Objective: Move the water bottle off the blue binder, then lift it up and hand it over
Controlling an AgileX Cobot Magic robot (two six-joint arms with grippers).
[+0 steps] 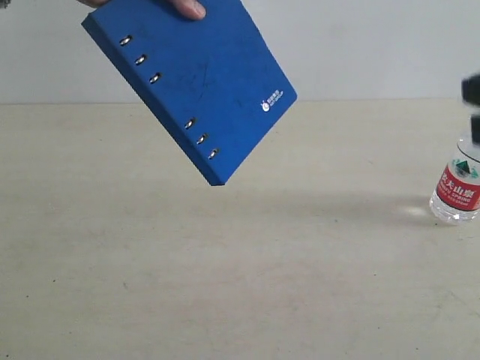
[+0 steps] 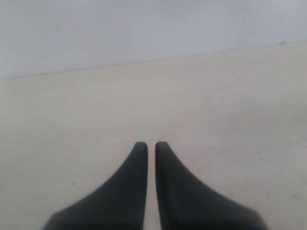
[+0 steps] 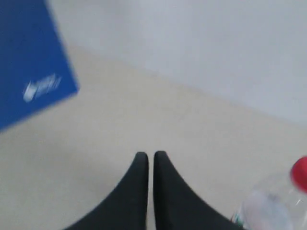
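Note:
The blue binder (image 1: 191,86) hangs tilted above the table, held at its top edge by a person's hand (image 1: 184,7); one corner of it with the white logo shows in the right wrist view (image 3: 33,72). The water bottle (image 1: 458,184) stands upright on the table at the far right, its red label facing the camera and its top hidden behind a dark part of the right arm (image 1: 472,105). My right gripper (image 3: 150,154) is shut and empty beside the bottle (image 3: 276,206). My left gripper (image 2: 150,143) is shut and empty over bare table.
The beige table (image 1: 225,285) stretches wide under the binder, with a pale wall (image 1: 360,45) behind it. A person's hand holds the binder at the top of the exterior view.

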